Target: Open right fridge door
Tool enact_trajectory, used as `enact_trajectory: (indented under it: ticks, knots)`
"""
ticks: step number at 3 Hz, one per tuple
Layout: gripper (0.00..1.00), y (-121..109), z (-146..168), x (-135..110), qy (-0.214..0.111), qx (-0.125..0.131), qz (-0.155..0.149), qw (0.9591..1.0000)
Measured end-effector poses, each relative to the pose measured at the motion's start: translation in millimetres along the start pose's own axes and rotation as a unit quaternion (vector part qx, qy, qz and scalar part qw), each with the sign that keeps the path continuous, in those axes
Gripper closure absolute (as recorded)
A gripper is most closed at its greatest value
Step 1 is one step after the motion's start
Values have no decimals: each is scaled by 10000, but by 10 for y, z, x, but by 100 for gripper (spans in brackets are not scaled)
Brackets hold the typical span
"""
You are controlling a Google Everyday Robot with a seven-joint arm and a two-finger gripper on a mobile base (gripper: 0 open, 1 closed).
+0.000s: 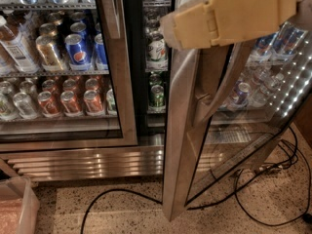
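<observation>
The right fridge door stands swung open toward me, its steel frame edge nearest and its glass panel angled off to the right. Its long vertical steel handle runs down the frame's face. My gripper, a tan block-shaped hand, hangs at the top of the view, in front of the door's upper edge and the handle's top. Behind the opened door, shelves of cans show in the fridge interior.
The left glass door is shut, with Pepsi cans and orange cans behind it. Black cables loop on the speckled floor. A clear plastic bin sits at the lower left. A steel grille runs along the fridge base.
</observation>
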State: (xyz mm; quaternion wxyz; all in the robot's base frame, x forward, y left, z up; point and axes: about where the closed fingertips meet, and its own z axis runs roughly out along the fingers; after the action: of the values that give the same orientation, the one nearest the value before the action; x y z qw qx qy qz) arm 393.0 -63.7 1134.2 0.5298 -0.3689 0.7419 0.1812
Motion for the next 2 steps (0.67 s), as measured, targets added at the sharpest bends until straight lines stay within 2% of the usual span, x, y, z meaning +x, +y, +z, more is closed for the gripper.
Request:
enact_trajectory:
  ticks: [1, 2]
  knots:
    - [0, 0, 0, 0, -1, 1, 0, 10000]
    - [0, -122, 5, -73, -294, 228, 36, 9993]
